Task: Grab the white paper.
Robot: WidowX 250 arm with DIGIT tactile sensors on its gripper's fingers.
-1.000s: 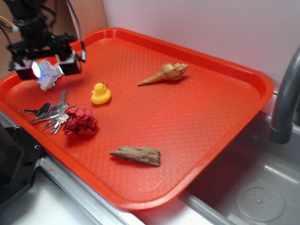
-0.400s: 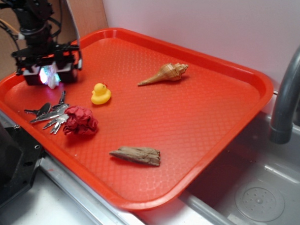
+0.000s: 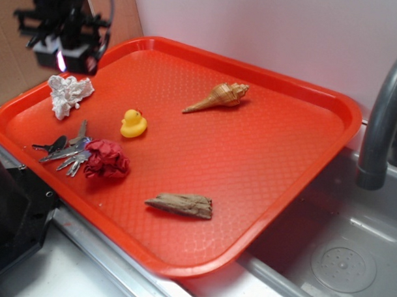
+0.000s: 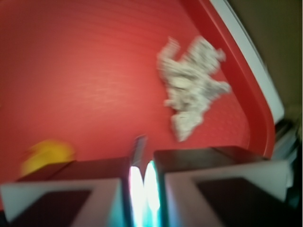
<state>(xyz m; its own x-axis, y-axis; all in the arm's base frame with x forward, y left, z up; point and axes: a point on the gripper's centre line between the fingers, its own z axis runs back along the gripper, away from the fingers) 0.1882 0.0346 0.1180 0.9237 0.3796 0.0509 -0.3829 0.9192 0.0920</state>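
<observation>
Exterior view: the small crumpled white paper wad (image 3: pixel 68 94) lies loose on the textured orange-red plastic tray (image 3: pixel 263 157), near its far left corner. A moment earlier it sat pinched between the fingers; now it rests on the tray surface and the black robot gripper (image 3: pixel 66 56) has risen above and slightly beyond it, clear of the paper. The jaws look drawn nearly together with nothing between them. The small yellow rubber duck (image 3: pixel 133 123) stands to the right of the paper, apart from it. Nearer, the bunch of grey metal keys (image 3: pixel 65 150) touches the dark red crumpled paper wad (image 3: pixel 107 159). The tan spiral seashell (image 3: pixel 218 97) lies toward the far middle, and the flat brown piece of wood (image 3: pixel 181 204) near the front edge; none of these has shifted. A grey curved faucet (image 3: pixel 382 122) rises at the right over the steel sink (image 3: pixel 338 257).

Wrist view, blurred: the white paper (image 4: pixel 193 85) lies flat on the tray (image 4: pixel 85 71) ahead of the gripper (image 4: pixel 142 182), to the right of centre, close to the raised rim. The two fingers (image 4: pixel 208 163) stand almost touching, only a thin bright slit between them, empty. The duck (image 4: pixel 46 153) shows as a yellow smear at the left.
</observation>
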